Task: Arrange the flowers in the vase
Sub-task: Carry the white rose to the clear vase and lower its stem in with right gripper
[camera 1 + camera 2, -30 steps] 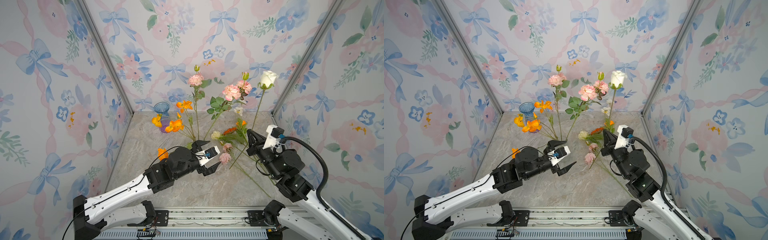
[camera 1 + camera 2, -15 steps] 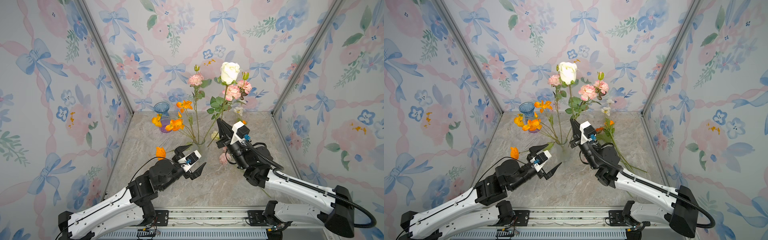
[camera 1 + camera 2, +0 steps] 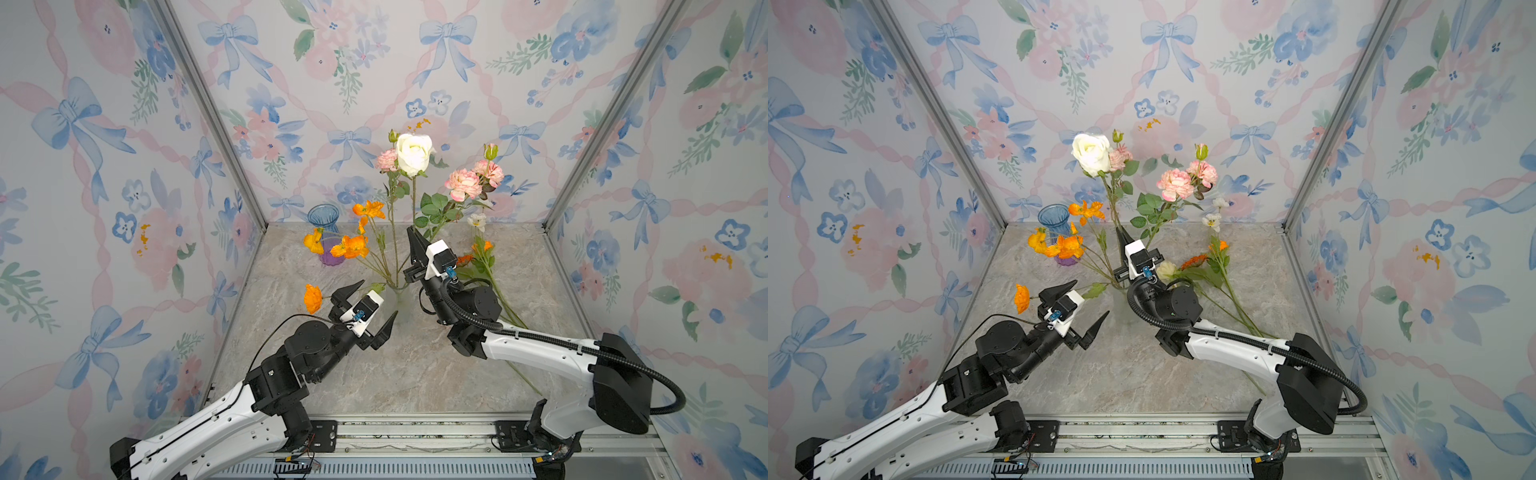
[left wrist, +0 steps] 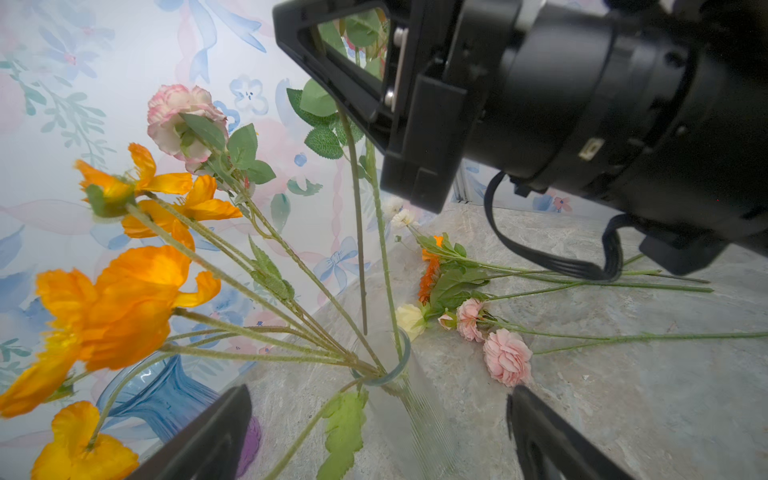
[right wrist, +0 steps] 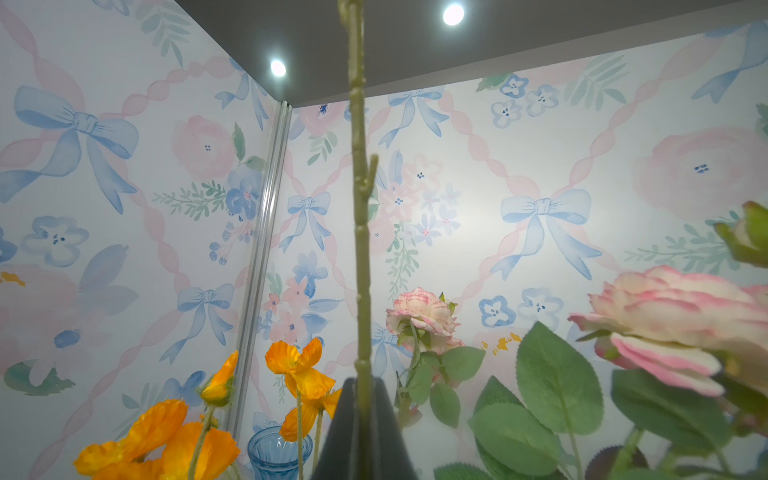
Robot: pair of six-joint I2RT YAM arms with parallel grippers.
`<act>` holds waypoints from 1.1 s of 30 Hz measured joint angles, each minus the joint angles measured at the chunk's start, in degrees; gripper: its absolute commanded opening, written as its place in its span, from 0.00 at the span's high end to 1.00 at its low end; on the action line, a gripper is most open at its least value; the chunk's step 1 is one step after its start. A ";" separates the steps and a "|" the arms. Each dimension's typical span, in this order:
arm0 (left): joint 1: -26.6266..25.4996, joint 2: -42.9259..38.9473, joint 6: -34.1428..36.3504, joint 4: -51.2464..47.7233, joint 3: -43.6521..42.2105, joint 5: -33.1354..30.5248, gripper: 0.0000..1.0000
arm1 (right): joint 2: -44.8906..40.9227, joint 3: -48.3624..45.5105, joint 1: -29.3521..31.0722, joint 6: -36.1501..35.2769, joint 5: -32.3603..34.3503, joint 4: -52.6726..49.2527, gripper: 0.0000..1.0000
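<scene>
Where the white rose (image 3: pixel 412 156) is: upright, its green stem clamped in right gripper (image 3: pixel 411 235), low end just above mouth of clear ribbed glass vase (image 4: pixel 415 419).
Right fingers: together on that stem.
Left gripper (image 3: pixel 376 301): fingers wide apart, holding nothing, beside vase.
In vase: orange poppies (image 3: pixel 351 247), pink ruffled blooms (image 3: pixel 463 185).
On grey marbled tabletop (image 3: pixel 415 374): loose pink, cream and orange flowers (image 4: pixel 507 357) lying flat, right of vase.

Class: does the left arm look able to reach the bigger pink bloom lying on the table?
Probably yes: left gripper open, bigger pink bloom just ahead across bare table; right arm hangs close above.
</scene>
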 measured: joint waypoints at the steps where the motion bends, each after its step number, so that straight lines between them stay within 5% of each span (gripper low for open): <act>1: 0.17 0.00 0.00 0.00 -0.02 0.22 0.02 | 0.48 0.00 -0.07 -0.07 0.20 0.26 1.00; 33: 3.30 1.42 -0.46 0.81 -0.04 5.73 0.02 | 7.63 -8.83 -1.62 5.62 6.12 6.45 0.91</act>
